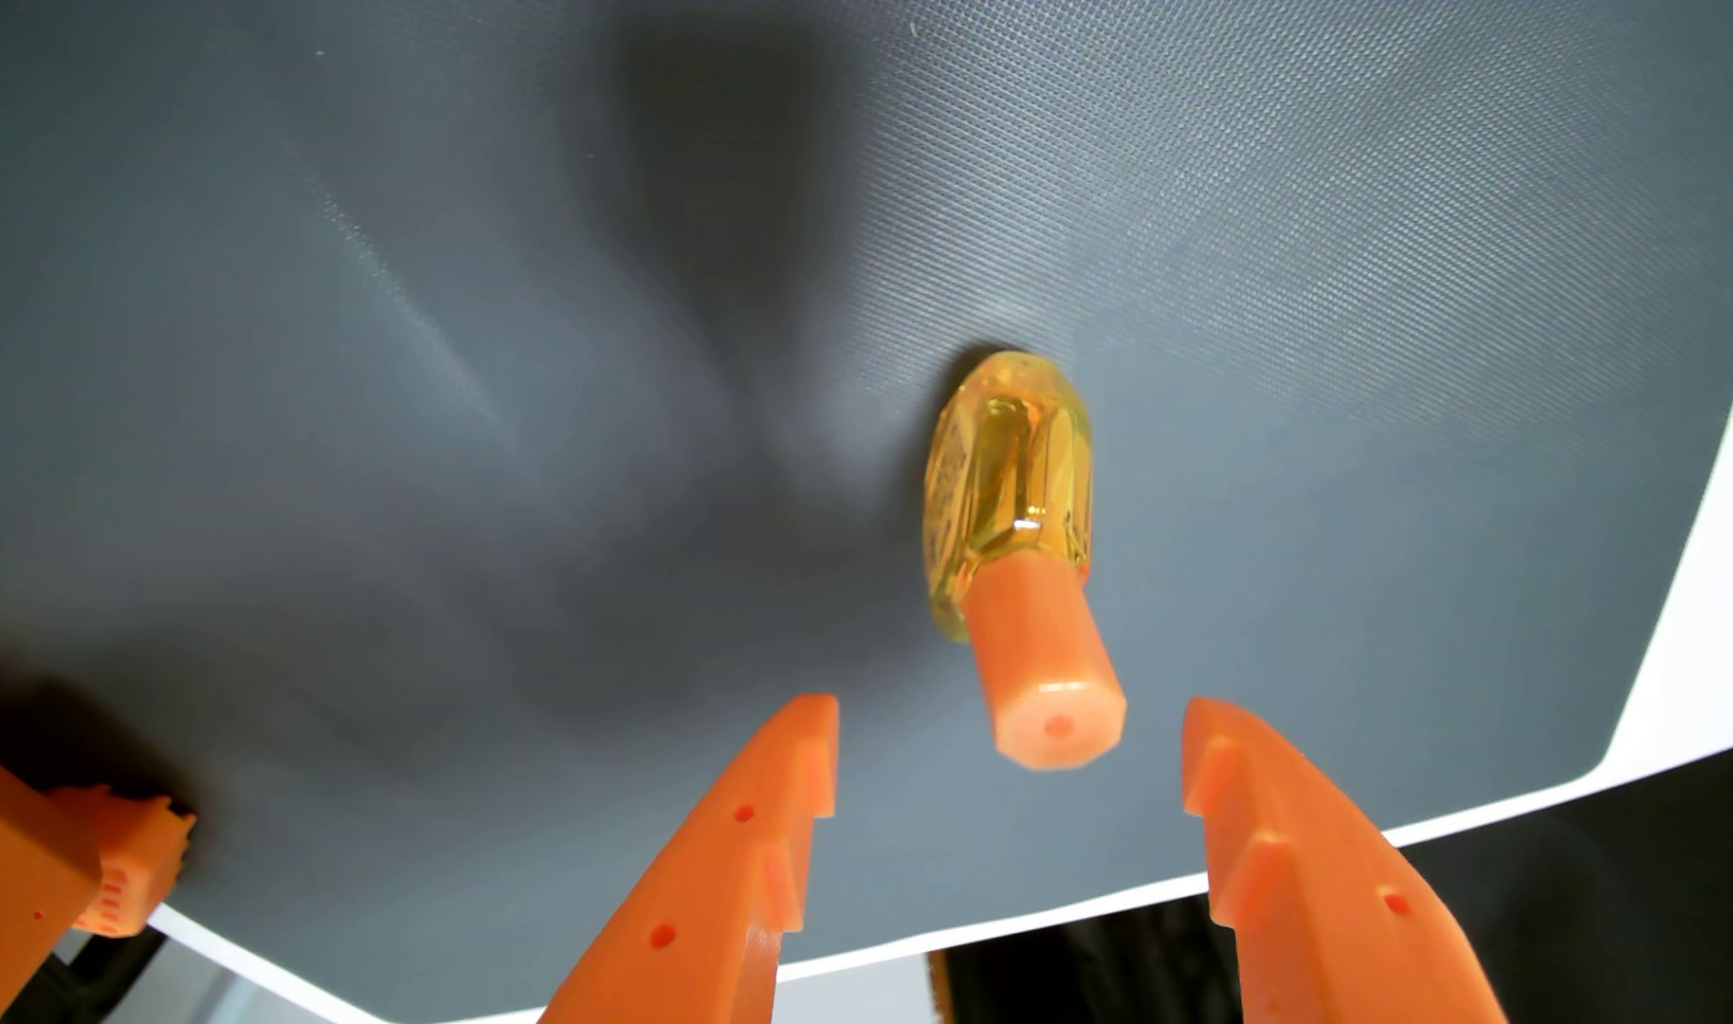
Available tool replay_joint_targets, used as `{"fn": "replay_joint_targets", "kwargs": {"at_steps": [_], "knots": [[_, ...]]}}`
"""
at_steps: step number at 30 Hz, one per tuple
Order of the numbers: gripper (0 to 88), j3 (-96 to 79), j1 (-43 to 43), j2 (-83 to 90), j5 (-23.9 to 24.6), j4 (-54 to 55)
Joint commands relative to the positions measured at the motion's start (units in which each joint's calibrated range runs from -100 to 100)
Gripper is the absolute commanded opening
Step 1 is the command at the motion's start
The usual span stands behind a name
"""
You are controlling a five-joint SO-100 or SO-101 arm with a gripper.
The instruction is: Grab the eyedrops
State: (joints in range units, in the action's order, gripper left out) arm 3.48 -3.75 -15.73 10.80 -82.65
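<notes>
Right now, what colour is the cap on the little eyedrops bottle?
The cap is a soft orange, on a clear yellow eyedrops bottle; the wrist view shows it.

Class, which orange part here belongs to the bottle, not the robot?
The cap, a smooth stub on the yellow bottle; the claw fingers are pointed and notched.

In the wrist view the eyedrops bottle (pixel 1015 512) stands on the mat (pixel 449 345), right of centre. The gripper (pixel 1010 758) enters from the near edge, one finger left and one right of the bottle's cap (pixel 1045 670), both apart from it.
</notes>
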Motion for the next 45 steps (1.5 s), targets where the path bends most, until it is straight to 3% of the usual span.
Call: {"fn": "replay_joint_targets", "kwargs": {"at_steps": [1, 41, 45], "knots": [[21.0, 6.11, 0.42, -3.17, 0.16, -0.04], [20.8, 4.04, -1.74, -11.75, 8.85, 1.43], [15.7, 4.04, -1.74, -11.92, 8.8, 1.69]]}}
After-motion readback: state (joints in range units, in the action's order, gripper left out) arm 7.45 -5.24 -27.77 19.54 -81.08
